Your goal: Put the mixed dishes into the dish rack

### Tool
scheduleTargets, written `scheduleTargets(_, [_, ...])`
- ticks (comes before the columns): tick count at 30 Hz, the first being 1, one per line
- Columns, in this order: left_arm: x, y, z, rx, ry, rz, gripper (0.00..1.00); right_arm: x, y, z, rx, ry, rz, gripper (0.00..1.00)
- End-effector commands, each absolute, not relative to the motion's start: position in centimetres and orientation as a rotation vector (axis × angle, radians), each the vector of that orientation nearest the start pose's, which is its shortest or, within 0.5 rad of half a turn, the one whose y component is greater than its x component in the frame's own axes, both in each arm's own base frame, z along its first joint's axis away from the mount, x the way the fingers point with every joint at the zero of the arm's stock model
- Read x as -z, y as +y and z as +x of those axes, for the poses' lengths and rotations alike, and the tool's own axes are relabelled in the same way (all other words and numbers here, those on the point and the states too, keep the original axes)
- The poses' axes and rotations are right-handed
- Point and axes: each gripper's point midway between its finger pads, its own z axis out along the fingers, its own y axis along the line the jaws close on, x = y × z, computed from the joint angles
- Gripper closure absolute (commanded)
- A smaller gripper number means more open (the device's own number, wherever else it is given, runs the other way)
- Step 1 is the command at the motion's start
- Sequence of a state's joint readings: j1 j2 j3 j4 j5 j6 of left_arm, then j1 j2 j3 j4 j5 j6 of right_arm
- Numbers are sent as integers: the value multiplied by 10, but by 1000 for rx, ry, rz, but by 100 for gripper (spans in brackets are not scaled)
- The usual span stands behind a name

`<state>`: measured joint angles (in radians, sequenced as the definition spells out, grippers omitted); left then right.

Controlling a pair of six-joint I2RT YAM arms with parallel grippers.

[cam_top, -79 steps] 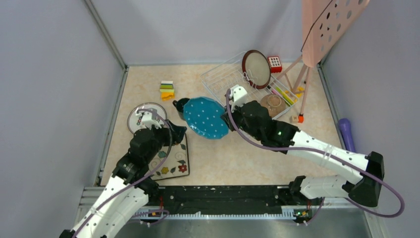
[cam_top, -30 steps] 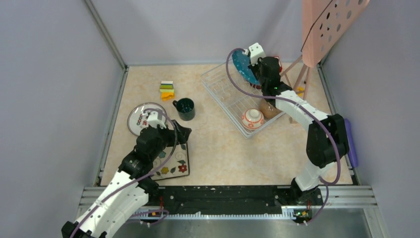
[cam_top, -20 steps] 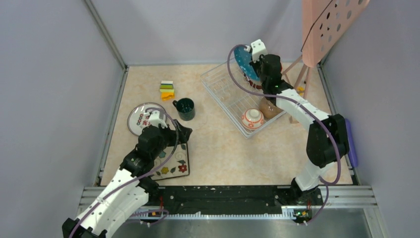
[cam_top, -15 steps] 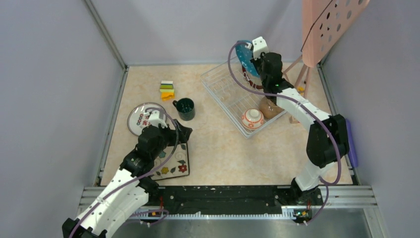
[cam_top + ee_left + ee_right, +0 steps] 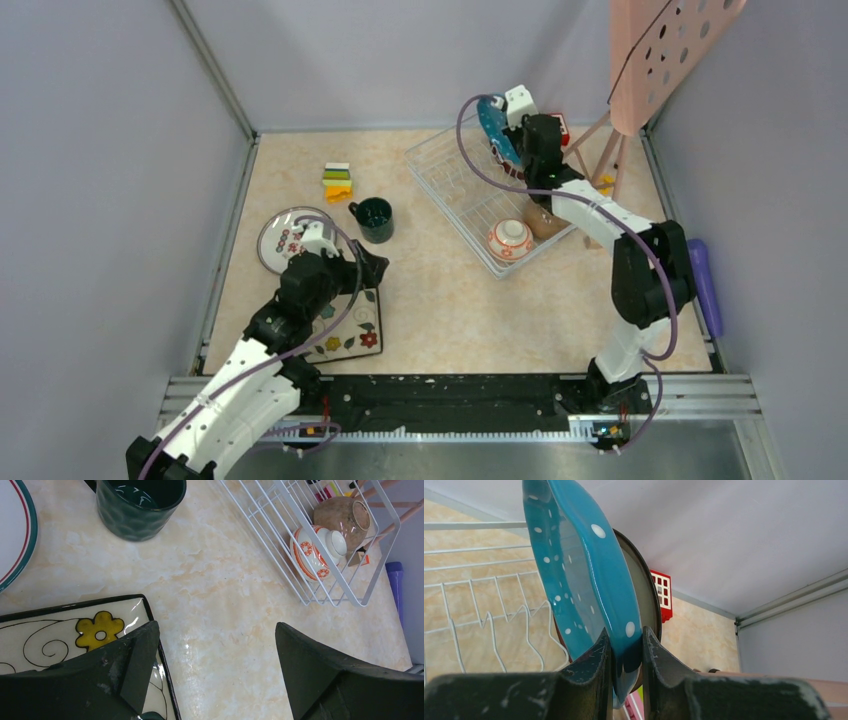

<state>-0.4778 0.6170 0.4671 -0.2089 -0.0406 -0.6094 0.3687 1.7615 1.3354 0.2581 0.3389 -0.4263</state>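
Note:
My right gripper (image 5: 508, 130) is shut on the lower rim of the blue white-dotted plate (image 5: 579, 575), holding it nearly upright over the far end of the white wire dish rack (image 5: 452, 190). The red-rimmed cream plate (image 5: 646, 597) stands just behind it. An orange bowl (image 5: 511, 240) and a brown bowl (image 5: 545, 218) lie in the rack's near end. The teal mug (image 5: 375, 218), the white red-marked plate (image 5: 285, 235) and the square floral plate (image 5: 350, 325) rest on the table. My left gripper (image 5: 217, 650) is open and empty, well above the floral plate's right edge (image 5: 65, 630).
A stack of coloured blocks (image 5: 338, 182) sits left of the mug. A red toy cube (image 5: 660, 592) is behind the rack. A pink perforated board on a wooden stand (image 5: 660, 50) rises at the back right. A purple object (image 5: 703, 285) lies by the right wall.
My right gripper carried the blue plate from mid-table to the rack's far end, then tipped it upright and shifted it slightly. The left arm has barely moved.

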Motion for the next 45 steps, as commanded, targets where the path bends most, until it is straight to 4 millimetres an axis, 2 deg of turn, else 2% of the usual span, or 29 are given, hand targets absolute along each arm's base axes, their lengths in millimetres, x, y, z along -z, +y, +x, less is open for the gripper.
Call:
scheduleTargets(1, [-183,-148,244,716,1930,-154,9,-327,115,540,330,1440,-274,100])
scheduleTargets(8, [-180,-150,244,724,1941,-155,10,-306,116,540,296,1491,-256,100])
scheduleTargets(20, [-177,-150,243,729,1952,-155,10,-264,115,527,237,1592,-219,100])
scheduleTargets(29, [-175,-152,242,737,1965,-158,10,-253,112,528,231,1638,-165,99])
scheduleTargets(31, [-174,-151,241,736,1967,-160,10,-254,112,530,230,1646,-150,76])
scheduleTargets(33, [-174,-151,241,735,1965,-162,10,-257,112,530,223,1652,-145,61])
scheduleTargets(39, [-172,-148,242,713,1977,-165,10,-280,114,525,181,1653,-125,52])
scheduleTargets(41, [-171,-146,242,697,1981,-173,10,-290,116,519,151,1653,-116,51])
scheduleTargets(45, [-169,-142,242,669,2003,-185,9,-299,120,508,83,1685,-95,50])
